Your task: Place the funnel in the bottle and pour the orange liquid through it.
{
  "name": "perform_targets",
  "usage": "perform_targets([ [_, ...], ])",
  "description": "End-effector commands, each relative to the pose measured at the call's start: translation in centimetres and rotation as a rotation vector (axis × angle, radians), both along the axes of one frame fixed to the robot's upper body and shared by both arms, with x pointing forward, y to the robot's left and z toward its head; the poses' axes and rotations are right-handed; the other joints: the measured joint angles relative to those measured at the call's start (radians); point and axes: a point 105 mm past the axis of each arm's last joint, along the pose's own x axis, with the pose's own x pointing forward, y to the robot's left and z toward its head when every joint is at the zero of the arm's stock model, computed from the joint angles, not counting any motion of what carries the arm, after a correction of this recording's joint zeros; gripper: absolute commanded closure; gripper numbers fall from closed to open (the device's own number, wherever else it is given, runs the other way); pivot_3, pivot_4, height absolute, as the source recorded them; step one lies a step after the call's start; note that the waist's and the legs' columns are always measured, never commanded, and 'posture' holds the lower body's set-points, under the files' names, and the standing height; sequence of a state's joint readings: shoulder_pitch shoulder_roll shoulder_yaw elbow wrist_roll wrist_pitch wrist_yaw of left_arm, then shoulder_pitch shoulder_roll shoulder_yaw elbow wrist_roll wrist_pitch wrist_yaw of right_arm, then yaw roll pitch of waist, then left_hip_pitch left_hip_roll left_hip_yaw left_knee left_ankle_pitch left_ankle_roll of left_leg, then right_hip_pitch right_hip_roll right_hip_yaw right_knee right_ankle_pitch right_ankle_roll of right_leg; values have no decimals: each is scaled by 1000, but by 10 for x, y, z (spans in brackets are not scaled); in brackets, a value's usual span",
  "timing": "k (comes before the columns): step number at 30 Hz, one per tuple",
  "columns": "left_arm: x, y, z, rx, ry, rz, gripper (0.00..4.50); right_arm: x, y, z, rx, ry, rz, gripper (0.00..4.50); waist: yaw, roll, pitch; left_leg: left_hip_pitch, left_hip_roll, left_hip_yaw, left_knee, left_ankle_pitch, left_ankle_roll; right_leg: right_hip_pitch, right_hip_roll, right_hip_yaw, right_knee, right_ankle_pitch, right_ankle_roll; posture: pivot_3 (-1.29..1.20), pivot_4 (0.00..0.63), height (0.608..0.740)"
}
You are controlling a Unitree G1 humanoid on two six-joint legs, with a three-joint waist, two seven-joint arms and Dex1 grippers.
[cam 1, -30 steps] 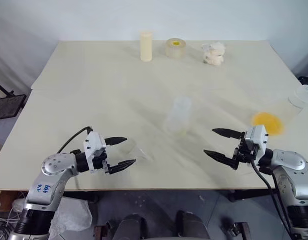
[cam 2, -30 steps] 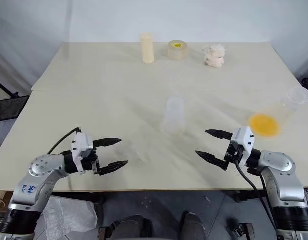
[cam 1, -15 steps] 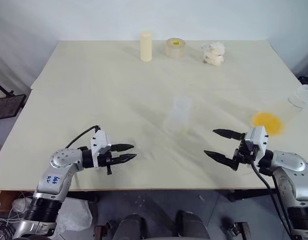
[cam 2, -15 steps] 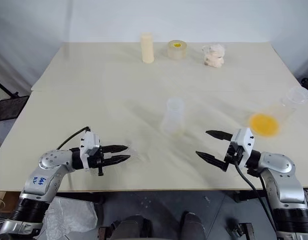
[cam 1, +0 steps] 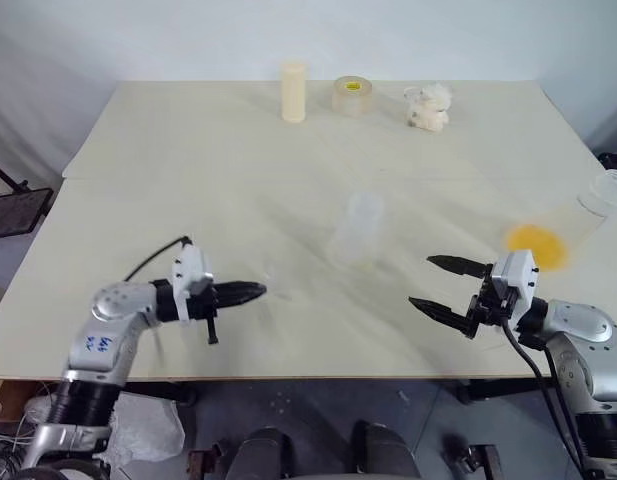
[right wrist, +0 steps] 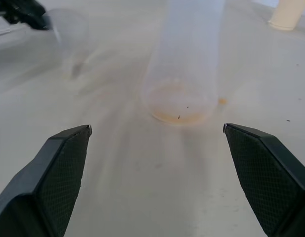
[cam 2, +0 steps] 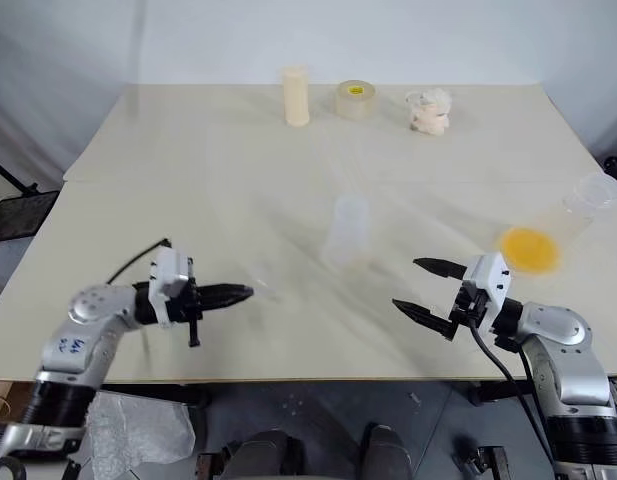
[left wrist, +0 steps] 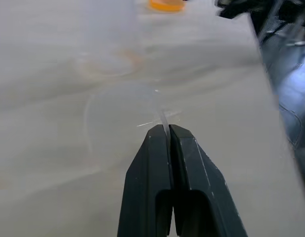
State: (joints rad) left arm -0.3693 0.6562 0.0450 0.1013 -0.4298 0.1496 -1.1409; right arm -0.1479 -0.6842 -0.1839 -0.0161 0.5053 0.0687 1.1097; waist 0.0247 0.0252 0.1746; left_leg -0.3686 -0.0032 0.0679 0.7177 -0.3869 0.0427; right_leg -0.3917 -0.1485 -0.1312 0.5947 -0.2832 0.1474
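Left gripper [left wrist: 169, 129], clenched on the rim of the funnel [left wrist: 122, 116], which sits at about 8 o'clock from the bottle [cam 1: 358, 230] at table centre; right gripper [cam 1: 446, 287] spread wide and empty. The funnel is judged light, thin-walled, slippery and easily deformed, so the rim pinch suits it

I see my left gripper [left wrist: 168, 129] with its two black fingers pressed together, pinching the thin rim of the clear funnel [left wrist: 120, 118] over the pale table [left wrist: 38, 59]. Beyond it stands the bottle [left wrist: 110, 44], and farther off the orange liquid [left wrist: 165, 5] near the table's edge.
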Motion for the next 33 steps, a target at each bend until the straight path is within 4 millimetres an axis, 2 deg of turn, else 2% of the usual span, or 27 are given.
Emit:
perform_targets([
  [1,17,18,39,32,-132,24,4445,-6,-3,22,8,-72,19,0,1,0,0,0,0,0,0,0,0,0,0,0,0,0,0,0,150,740],
  [7,38,16,74,70,-239,-26,4445,-14,3,33,28,-87,72,0,-1,0,0,0,-1,0,0,0,0,0,0,-2,0,0,0,0,150,740],
  [12,56,-13,111,84,-348,-151,4445,-16,12,46,98,-122,88,0,3,-4,2,-2,-1,5,2,0,0,0,0,-4,1,0,0,0,150,740],
  [16,63,-41,129,78,-406,-247,4445,-13,16,57,177,-165,48,0,-1,-6,4,-2,-1,6,1,0,0,0,0,-4,1,0,0,0,150,740],
  [24,66,-80,147,133,-514,-394,4445,-18,16,52,184,-184,-14,0,-1,-11,7,-3,-1,8,-1,0,0,-2,0,-5,1,0,0,0,150,740],
  [33,66,-98,148,183,-564,-456,4445,-25,14,48,181,-194,-59,0,0,-13,8,-3,-1,9,-1,0,0,-2,0,-4,1,0,1,0,150,740],
])
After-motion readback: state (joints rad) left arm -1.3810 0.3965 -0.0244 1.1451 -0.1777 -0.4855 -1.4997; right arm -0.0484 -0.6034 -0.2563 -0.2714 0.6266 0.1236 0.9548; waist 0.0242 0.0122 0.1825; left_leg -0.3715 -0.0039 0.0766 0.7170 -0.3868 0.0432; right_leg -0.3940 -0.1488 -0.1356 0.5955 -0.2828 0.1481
